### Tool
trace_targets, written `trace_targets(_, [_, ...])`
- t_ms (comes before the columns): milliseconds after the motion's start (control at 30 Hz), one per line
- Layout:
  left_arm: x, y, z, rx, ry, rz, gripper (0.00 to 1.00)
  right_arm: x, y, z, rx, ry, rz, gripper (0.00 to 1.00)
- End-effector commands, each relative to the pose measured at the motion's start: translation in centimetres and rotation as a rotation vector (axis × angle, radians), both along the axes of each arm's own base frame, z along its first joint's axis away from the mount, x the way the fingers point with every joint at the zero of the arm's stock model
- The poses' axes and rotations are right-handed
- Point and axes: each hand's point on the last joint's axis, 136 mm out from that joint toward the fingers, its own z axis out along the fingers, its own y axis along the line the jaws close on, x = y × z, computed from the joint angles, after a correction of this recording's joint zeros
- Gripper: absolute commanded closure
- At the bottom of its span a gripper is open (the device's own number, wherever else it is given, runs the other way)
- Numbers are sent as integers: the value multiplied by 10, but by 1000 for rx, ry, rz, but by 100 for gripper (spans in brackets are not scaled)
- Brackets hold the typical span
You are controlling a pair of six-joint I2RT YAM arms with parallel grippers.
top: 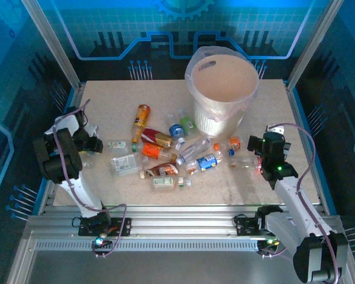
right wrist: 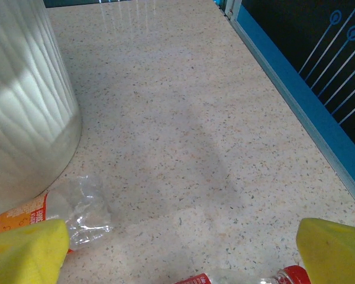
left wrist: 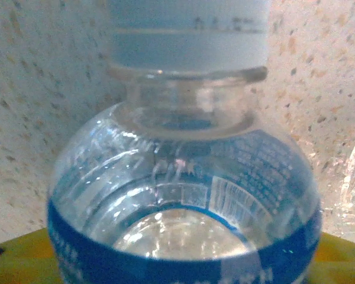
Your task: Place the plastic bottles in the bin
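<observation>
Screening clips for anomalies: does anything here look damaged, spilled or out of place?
No spill shows. The plastic bottles lie scattered on the table, and a clear bottle beside the bin is crumpled.

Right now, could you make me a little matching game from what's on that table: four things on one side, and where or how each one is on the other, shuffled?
Things:
1. bin
2. right gripper
3. blue-labelled bottle
4. tall orange bottle

Places or states:
A. lying on the table, left of the bin
B. open, fingers wide apart
C. upright at the far side
D. close up in the left wrist view

Pairs: 1-C, 2-B, 3-D, 4-A.
</observation>
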Motion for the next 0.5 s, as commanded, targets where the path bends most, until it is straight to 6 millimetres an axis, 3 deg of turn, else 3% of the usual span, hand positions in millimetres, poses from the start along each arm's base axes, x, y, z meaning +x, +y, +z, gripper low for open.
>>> trace_targets(0, [3,-1,1,-8,4,6,46,-2,1,1,-7,-13,-1,0])
trace_targets(200, [9,0,27,13,-71,18,57,-2,3,1,-4,-13,7,0])
trace_targets(467, [25,-2,101,40,-294,59,64,-2,4,4,7,-9,9,0])
